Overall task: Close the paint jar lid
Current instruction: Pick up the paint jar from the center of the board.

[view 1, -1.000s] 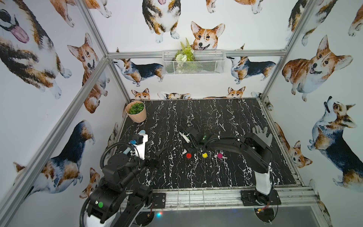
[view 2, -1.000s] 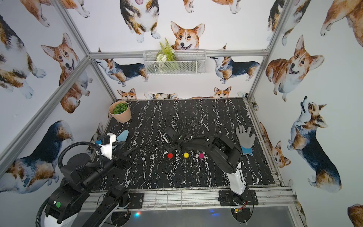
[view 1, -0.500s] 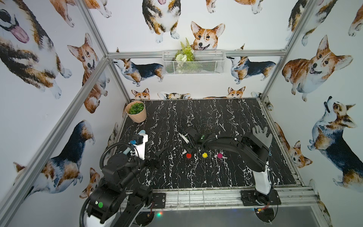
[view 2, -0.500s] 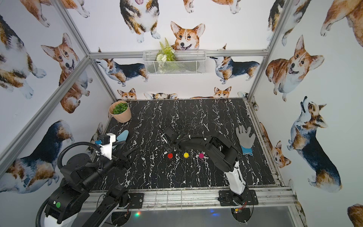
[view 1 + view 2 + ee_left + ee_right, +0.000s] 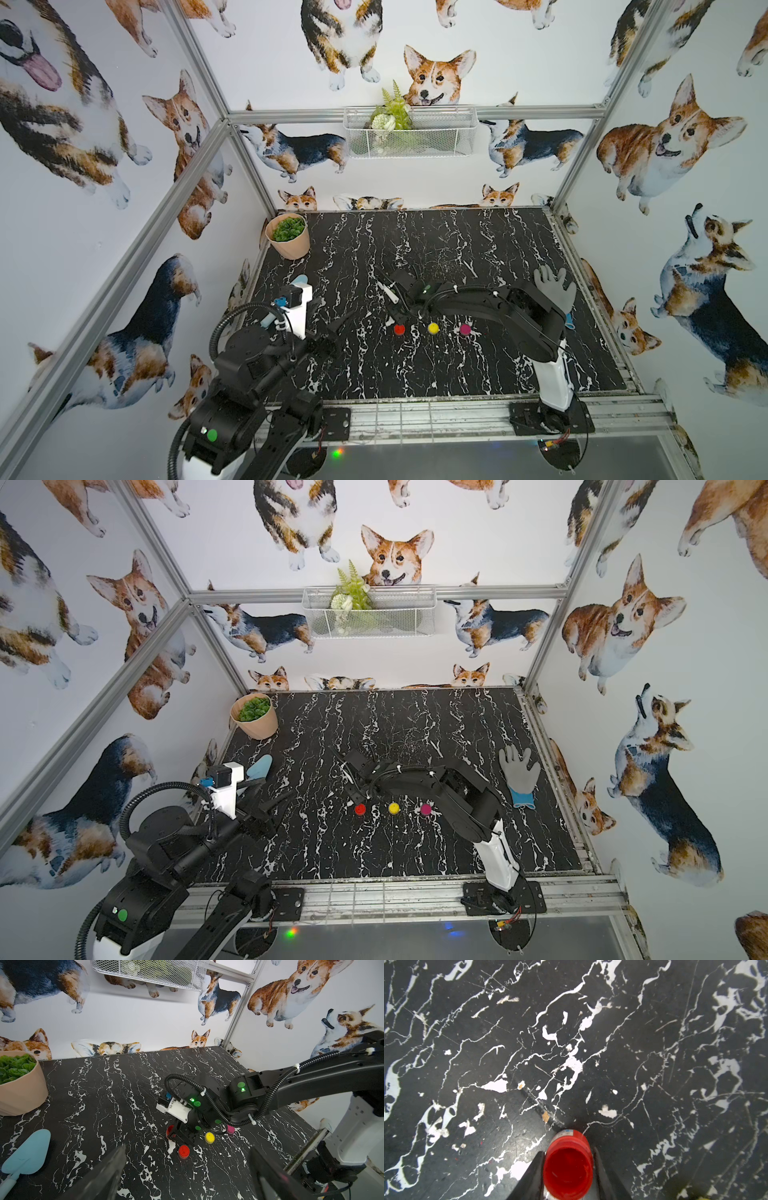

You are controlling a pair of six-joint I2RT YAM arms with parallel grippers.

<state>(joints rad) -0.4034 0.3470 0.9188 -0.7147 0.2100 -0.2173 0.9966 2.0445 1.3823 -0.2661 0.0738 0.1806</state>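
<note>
Jar (image 5: pixel 568 1172), red and uncapped, stands within right gripper (image 5: pixel 567 1150)

Both top views look steeply down from the front over the whole black white-veined marble table (image 5: pixel 457 374). Left wrist looks low across it toward the corgi-printed back wall (image 5: pixel 135 1016); right wrist faces it close up.

The red jar (image 5: pixel 568 1169) and the fingers (image 5: pixel 533 1178) beside it were cut off by the right wrist view's edge. In the left wrist view it was half hidden behind the right gripper (image 5: pixel 179 1136).
</note>
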